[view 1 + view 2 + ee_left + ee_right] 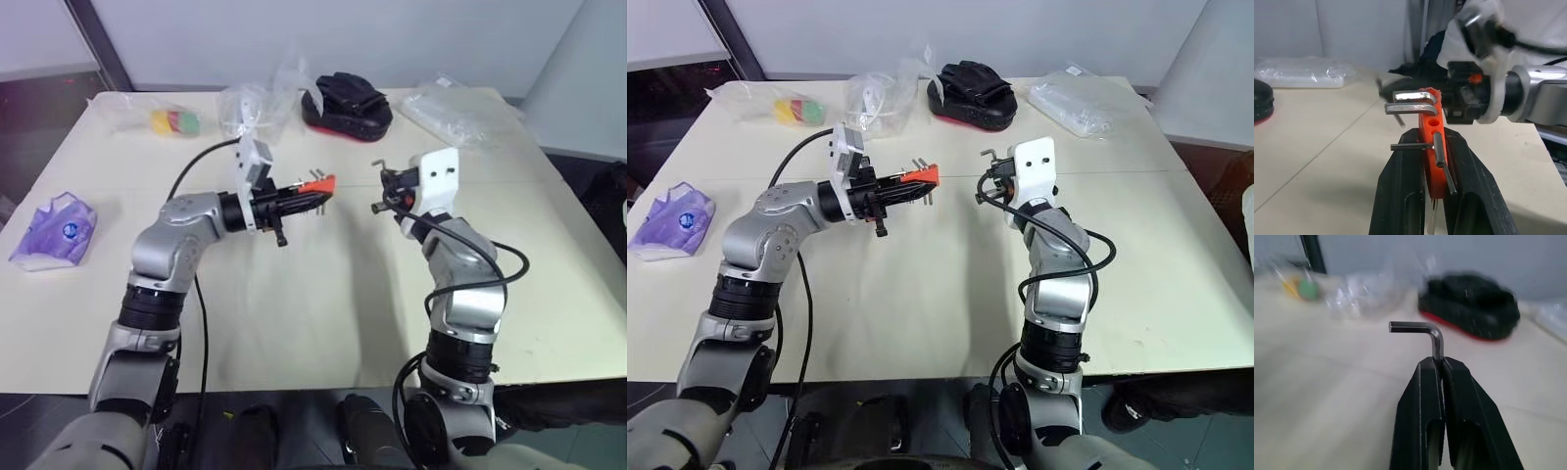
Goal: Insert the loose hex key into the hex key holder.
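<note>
The pale, matte worktop (pixel 323 313) fills the frame, with crinkled clear plastic bags and a black, red-edged padded item (pixel 346 101) along its upper edge. At centre, raised above it, the left gripper (pixel 312 201) is clamped on the hex key holder (pixel 1432 152), a small orange-red plastic block with grey metal keys sticking out. Right of centre, the right gripper (pixel 1439 363) pinches the long leg of the loose hex key (pixel 1422 333), a thin L-shaped steel rod. The step looks like alignment before insertion; next, the key's free end must meet an empty hole squarely.
</note>
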Controlling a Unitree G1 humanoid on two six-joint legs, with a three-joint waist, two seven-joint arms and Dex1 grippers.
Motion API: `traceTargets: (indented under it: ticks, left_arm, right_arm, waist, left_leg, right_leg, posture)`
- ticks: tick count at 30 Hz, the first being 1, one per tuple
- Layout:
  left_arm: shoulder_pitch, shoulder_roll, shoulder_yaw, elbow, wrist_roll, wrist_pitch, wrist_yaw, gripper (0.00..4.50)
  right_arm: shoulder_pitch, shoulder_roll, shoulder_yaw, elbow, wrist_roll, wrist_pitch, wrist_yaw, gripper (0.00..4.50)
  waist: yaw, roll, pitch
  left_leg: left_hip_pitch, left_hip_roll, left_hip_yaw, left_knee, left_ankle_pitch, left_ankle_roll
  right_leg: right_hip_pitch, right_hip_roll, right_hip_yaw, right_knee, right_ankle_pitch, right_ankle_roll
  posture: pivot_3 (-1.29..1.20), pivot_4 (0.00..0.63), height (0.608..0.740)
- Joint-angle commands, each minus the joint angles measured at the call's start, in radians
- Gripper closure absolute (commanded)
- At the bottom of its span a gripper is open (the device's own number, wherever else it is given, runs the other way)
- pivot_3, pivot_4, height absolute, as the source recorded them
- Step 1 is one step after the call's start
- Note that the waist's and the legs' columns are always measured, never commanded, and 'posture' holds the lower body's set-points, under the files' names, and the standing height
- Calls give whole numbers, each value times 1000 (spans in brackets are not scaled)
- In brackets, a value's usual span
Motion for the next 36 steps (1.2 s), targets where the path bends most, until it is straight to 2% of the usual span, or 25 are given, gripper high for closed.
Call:
traceTargets:
  ticks: [1, 9, 27, 36]
  left_arm:
    - [-38, -4, 12, -13, -2, -27, 0, 4500]
    - [-62, -16, 9, 14, -1, -33, -3, 4500]
    - [-69, -21, -9, 38, 10, -31, -30, 4500]
    - [-78, -24, 0, 54, 19, -39, -24, 4500]
  right_arm:
    - [9, -25, 51, -38, 92, -139, -2, 4455]
    - [64, -90, 167, -90, 227, -259, 23, 4455]
    - [-15, -152, 235, -149, 378, -238, -72, 4455]
    - [9, -171, 264, -172, 414, -216, -102, 4455]
  waist:
    - [1, 0, 0]
    - [2, 0, 0]
    - [3, 0, 0]
    - [3, 0, 0]
  left_leg:
    - [0, 0, 0, 0, 0, 0]
    - [0, 0, 0, 0, 0, 0]
    - [0, 0, 0, 0, 0, 0]
    - [0, 0, 0, 0, 0, 0]
  right_leg:
    - [0, 0, 0, 0, 0, 0]
    - [1, 0, 0, -2, 0, 0]
    - [1, 0, 0, -2, 0, 0]
    - [1, 0, 0, -2, 0, 0]
  posture:
    - [0, 150, 740]
    - [0, 150, 740]
    - [0, 150, 740]
    - [0, 150, 740]
